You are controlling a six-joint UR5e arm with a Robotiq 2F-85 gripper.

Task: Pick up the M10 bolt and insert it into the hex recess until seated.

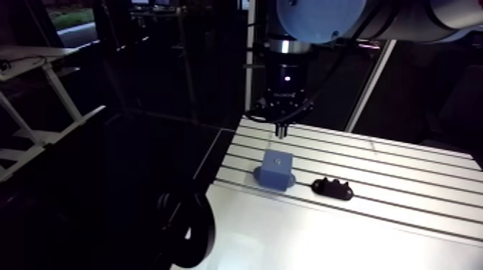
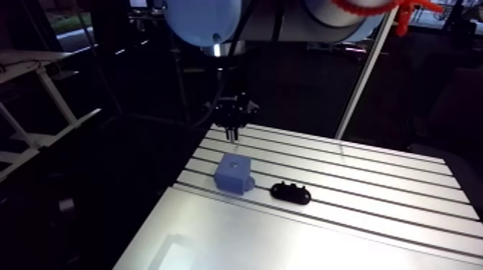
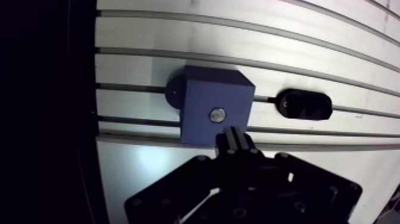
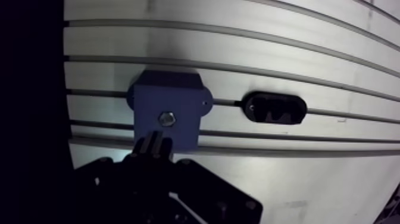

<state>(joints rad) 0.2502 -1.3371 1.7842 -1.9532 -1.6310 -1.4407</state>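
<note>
The slotted aluminium table (image 3: 250, 36) fills the wrist view, its grooves running across under me; over it hangs my gripper (image 3: 234, 136), and my two fingers (image 3: 241, 142) are pressed together with nothing that I can see between them; just ahead of their tips sits the blue plastic block (image 3: 208, 95), square on the table and lying across two of the grooves; beside it, apart from it, lies a black oblong fixture (image 3: 305, 104) that I take to be no part of this job; smallest of all, the silvery hexagonal head of the M10 bolt (image 3: 217, 114) shows in the block's top face, where the hex recess must be, hidden under the head.

I judge the insertion close to finished, and what remains is to confirm the seat; to do that well I would centre my closed fingertips over the head, come straight down without tilt, and press gently; whether the head lies flush I cannot tell from here; a sideways push could shift the block.
</note>
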